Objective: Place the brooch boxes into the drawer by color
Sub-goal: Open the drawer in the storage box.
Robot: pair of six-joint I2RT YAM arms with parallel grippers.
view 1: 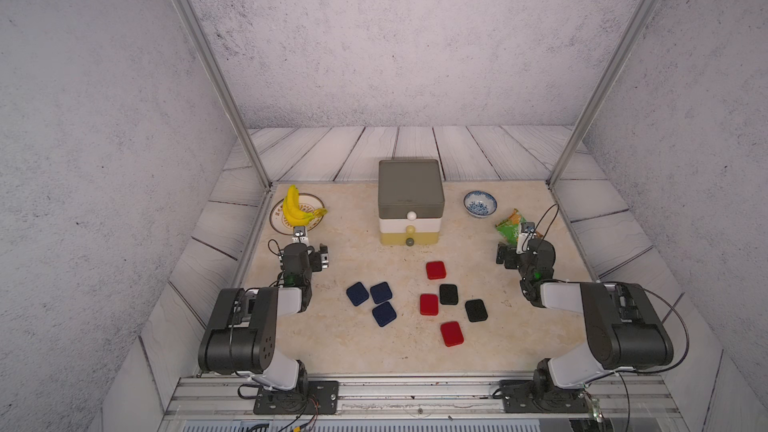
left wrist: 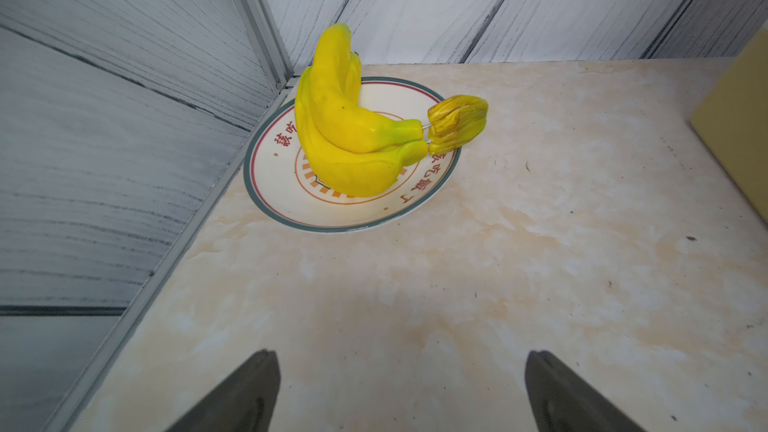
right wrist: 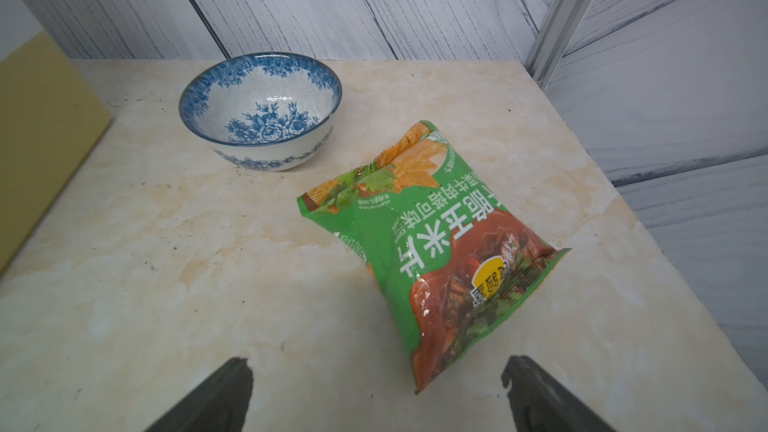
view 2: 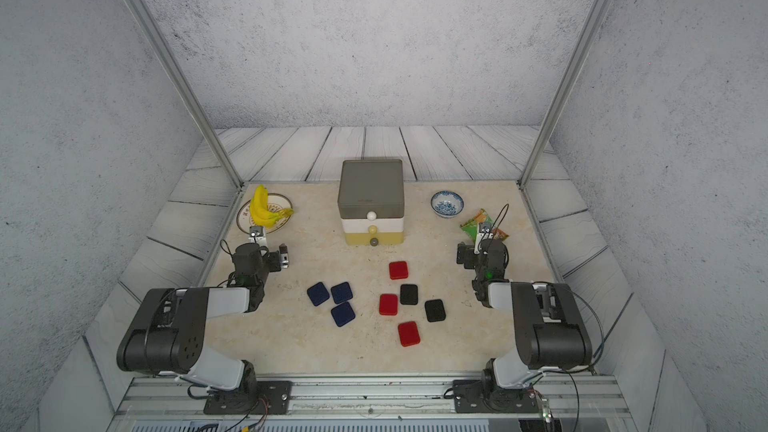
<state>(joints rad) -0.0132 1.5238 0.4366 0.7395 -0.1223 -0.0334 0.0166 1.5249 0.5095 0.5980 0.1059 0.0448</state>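
Nearest me, the brooch boxes (view 1: 451, 333) lie loose on the desk (view 1: 332, 347), three navy toward its left edge, red and black mixed toward the right. Beyond them, my left gripper (left wrist: 399, 361) and right gripper (right wrist: 376, 365) gape empty near the side edges. The drawer (view 1: 410, 201) stands closed toward the far edge.

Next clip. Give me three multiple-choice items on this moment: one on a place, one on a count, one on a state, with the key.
1. The bananas lie: A on the plate; B bare on the table; C in the left gripper.
2. Red boxes on the table: A two; B three; C four.
3. The left gripper is: A open and empty; B shut on a red box; C shut on the bananas.
Key: 1 A, the left wrist view shows them resting on the plate. 2 B, both top views show three. 3 A, its jaws stand apart with nothing between.
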